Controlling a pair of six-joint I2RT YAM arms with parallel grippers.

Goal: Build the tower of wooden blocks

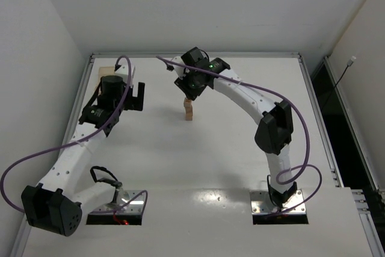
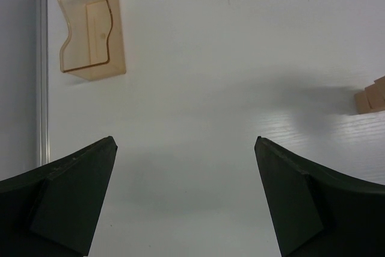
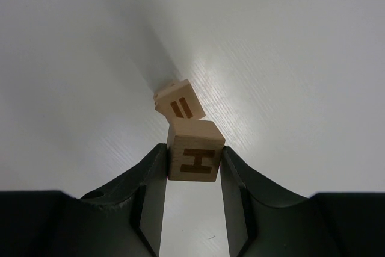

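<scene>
1. Wood block tower (image 1: 189, 110): thin column of small tan cubes, standing near the middle of the worktop (image 1: 210, 167), towards its far side. In the right wrist view its top cube (image 3: 178, 105) carries two dark bars and sits slightly askew over the one beneath. Risk: a column already out of line topples at a light sideways touch.
2. H-marked cube (image 3: 192, 164): gripped between the fingers of the right claw (image 3: 194, 148), which is closed on its two side faces. It hangs beside the tower's top, offset towards the camera and turned differently from the barred cube. Whether the two touch cannot be told. Risk: released here, it probably lands overhanging and tips off, possibly taking the column with it.
3. Right claw fingers: they reach past the cube's sides. Risk: any correction across the top, or opening while pressed low, may clip the upper cubes.
4. Left claw (image 2: 185, 142): spread wide and empty, hovering over bare worktop well apart from the tower. Risk: slight while parked there.
5. Translucent tan box (image 2: 90, 25): at the far left edge. No evident hazard.
</scene>
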